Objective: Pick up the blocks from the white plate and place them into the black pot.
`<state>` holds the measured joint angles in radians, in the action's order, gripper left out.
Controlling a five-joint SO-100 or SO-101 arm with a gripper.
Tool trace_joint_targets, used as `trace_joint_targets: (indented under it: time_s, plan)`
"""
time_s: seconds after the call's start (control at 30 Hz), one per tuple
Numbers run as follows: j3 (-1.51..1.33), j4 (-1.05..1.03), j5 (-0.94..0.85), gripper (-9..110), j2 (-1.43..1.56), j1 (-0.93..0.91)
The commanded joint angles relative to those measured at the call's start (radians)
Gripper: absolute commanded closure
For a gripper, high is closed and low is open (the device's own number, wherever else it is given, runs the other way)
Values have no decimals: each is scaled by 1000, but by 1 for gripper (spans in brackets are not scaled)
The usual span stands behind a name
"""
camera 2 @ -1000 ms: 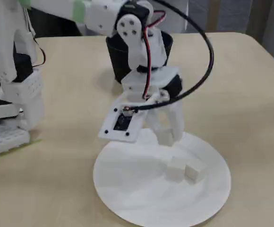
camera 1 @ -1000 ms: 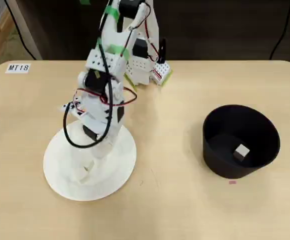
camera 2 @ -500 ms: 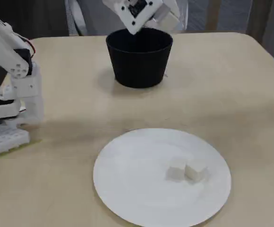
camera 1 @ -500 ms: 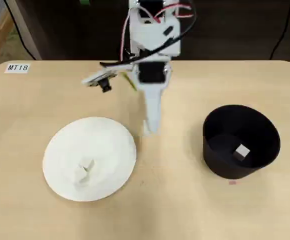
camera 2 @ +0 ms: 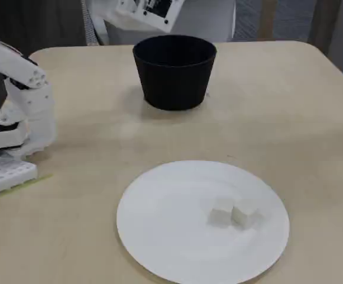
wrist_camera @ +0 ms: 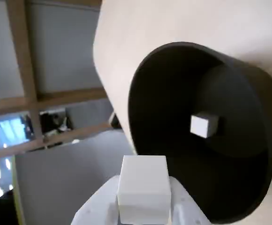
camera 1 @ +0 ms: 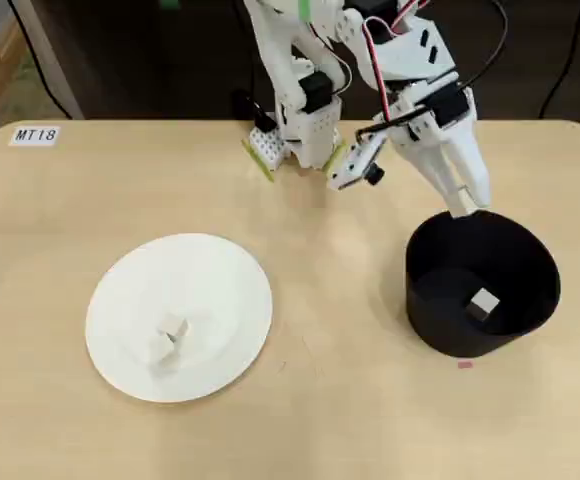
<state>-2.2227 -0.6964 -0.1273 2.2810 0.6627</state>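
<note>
You're in a lab or classroom: a labelled "MT18" tag (camera 1: 37, 135) sits on a plain table (camera 1: 320, 420), cables behind it.

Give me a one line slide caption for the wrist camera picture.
End effector holds a white block at the rim of the black pot, where another block already lies.

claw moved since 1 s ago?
Yes. In the overhead view the claw went from over the plate rightward to the pot rim, carrying a block.
</note>
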Motion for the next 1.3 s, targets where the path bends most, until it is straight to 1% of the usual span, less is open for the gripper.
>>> trace_joint_targets:
  time_s: [0.0, 0.2, 0.37, 0.57, 0.7, 0.93, 1.03, 1.23, 1.27]
  plan:
    - [80, 28, -48, 104, -114, 3]
    - [245, 8, -103, 104, -298, 15]
    - [423, -86, -155, 104, -445, 20]
    - [701, -318, -213, 104, -641, 14]
    - [834, -448, -239, 104, -733, 14]
    - [1126, -775, -318, 104, -922, 15]
    - [1172, -836, -348, 104, -968, 21]
    - [1172, -850, -348, 103, -980, 11]
    - [1172, -850, -354, 98, -977, 9]
